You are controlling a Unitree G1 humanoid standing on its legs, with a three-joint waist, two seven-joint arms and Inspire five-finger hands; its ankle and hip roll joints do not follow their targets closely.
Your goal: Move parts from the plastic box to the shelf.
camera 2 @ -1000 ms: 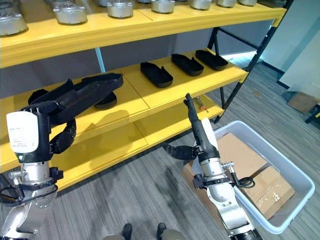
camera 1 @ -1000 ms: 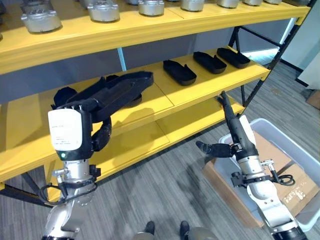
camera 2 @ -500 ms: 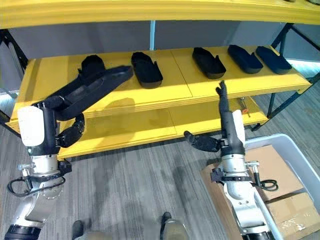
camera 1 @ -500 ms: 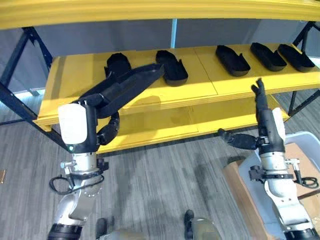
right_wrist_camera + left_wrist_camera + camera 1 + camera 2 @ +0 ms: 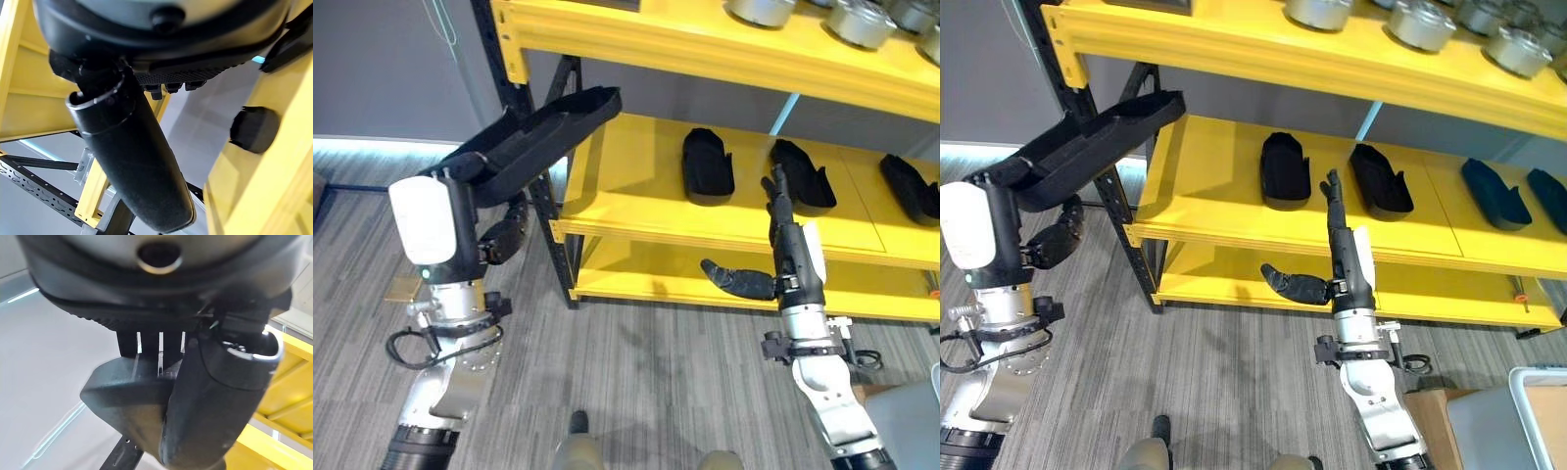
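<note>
1. The left hand (image 5: 499,240) has its fingers curled around a long black moulded plastic tray part (image 5: 540,137), raised at the left end of the yellow metal shelf (image 5: 636,196).
2. The right hand (image 5: 781,230) is released, fingers straight up, thumb out, holding nothing.
3. More black parts (image 5: 708,164) lie on the middle tier.
4. The grey plastic box (image 5: 1489,426) is cut off at the lower right corner.
5. Round silver metal parts (image 5: 1420,22) sit on the top tier, partly cropped.
</note>
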